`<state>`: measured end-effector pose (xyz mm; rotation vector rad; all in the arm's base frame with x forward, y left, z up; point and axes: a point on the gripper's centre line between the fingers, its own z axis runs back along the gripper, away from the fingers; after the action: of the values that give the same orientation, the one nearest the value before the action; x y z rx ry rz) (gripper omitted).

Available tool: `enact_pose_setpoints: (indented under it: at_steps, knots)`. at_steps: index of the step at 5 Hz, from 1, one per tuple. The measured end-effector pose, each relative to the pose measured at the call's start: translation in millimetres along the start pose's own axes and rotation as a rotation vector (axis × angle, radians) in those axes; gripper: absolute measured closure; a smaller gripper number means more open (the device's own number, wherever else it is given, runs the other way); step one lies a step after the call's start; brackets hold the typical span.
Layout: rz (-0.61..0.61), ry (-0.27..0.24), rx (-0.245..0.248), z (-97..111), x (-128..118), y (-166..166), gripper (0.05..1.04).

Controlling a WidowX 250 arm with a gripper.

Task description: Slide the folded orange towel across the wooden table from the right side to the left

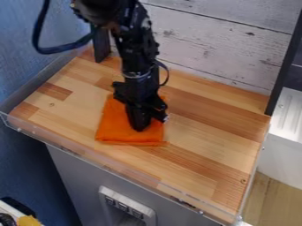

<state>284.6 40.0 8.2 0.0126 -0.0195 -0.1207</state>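
Three small dark squares sit in the pale panel set in the grey front under the desk, low down and closest to me. Off at the lower left corner, I can see a yellow thing beside something black; both are cut by the edge of view, so I can't say what they are. Over at the lower right there's a bit of wooden floor.

A clear rim runs along the near edge of the desk, a low barrier between me and the striped wood top. Past it lies an orange cloth, flat and roughly square, left of the middle of the desk. The black tool points down right over the cloth and looks to be touching it. How far open it is, or whether it has hold of any fabric, I can't tell from here. The black arm comes down from the top and blocks part of the cloth's far side, with a thick cable looping out to the left.

To the right of the desk is a white ridged surface. One dark post stands at the back left, another at the right, and behind everything rises a wall of whitewashed planks.
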Motion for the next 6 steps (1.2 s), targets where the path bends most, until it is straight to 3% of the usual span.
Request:
enact_pose_setpoints:
  at_steps: [3,6]
  knots:
    - [0.126,0.035,-0.01,2.0,-16.8,27.2,1.025]
    - [0.14,0.045,-0.023,3.5,-28.4,36.7,1.025]
